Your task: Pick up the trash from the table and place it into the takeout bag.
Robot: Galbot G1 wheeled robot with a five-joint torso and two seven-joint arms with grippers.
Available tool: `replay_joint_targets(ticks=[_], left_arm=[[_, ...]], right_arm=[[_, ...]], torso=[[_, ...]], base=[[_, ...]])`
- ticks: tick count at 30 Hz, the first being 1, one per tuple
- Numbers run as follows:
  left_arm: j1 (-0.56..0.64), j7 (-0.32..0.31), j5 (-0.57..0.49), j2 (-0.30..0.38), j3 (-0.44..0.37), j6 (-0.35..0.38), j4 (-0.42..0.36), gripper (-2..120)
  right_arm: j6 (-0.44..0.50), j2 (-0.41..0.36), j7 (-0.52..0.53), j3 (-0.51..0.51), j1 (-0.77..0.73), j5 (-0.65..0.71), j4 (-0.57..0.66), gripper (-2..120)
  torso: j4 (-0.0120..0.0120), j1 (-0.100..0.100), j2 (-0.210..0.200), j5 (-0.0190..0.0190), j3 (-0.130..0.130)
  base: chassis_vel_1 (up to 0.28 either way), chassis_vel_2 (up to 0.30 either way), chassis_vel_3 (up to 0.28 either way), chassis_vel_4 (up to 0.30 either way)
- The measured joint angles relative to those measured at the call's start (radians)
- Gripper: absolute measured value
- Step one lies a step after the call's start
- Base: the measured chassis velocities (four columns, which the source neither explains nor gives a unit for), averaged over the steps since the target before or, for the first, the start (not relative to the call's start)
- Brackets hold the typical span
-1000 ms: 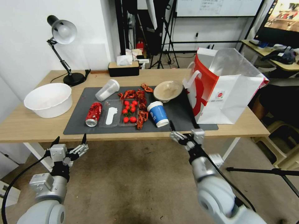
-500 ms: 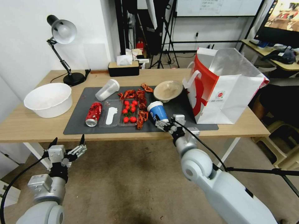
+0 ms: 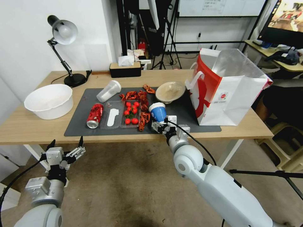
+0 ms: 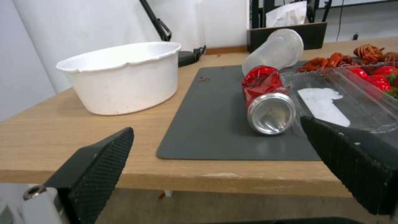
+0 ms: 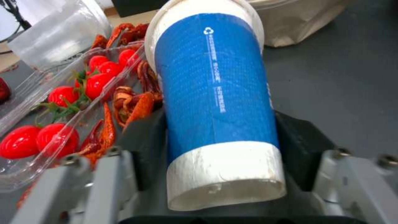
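Two grippers: right gripper (image 3: 161,125) jaws clamped on blue cup (image 3: 157,112); left gripper (image 3: 64,148) jaws apart, in front of table (image 3: 38,129) edge.

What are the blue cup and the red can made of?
The blue cup looks like matte paper with a printed recycling mark and a rolled white base. The red can seems thin metal: a shiny silver end and a crinkled glossy side.

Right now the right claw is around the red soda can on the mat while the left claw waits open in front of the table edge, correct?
Not the can. The right wrist view shows the right claw around the blue paper cup; the red soda can lies untouched. The left claw does wait open in front of the table edge.
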Motion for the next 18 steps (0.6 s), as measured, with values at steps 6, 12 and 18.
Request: replay_joint_targets(ticks=[6, 12, 18], left_arm=[[-0.001, 0.000, 0.000, 0.001, 0.000, -0.003, 0.006, 100], [-0.002, 0.000, 0.000, 0.001, 0.003, -0.007, 0.010, 100], [-0.002, 0.000, 0.000, 0.001, 0.004, -0.008, 0.010, 100]], right_arm=[[0.000, -0.001, 0.002, 0.005, -0.005, 0.000, 0.006, 37], [0.002, -0.008, 0.003, 0.026, -0.028, -0.003, 0.046, 20], [0.006, -0.025, 0.000, 0.057, -0.054, -0.023, 0.111, 7]], torso=[[0.0001, 0.000, 0.000, 0.0000, 0.000], [0.0002, 0.000, 0.000, 0.0002, 0.000], [0.0002, 0.000, 0.000, 0.0002, 0.000]], base=[[0.000, 0.000, 0.000, 0.000], [0.000, 0.000, 0.000, 0.000], [0.000, 0.000, 0.000, 0.000]])
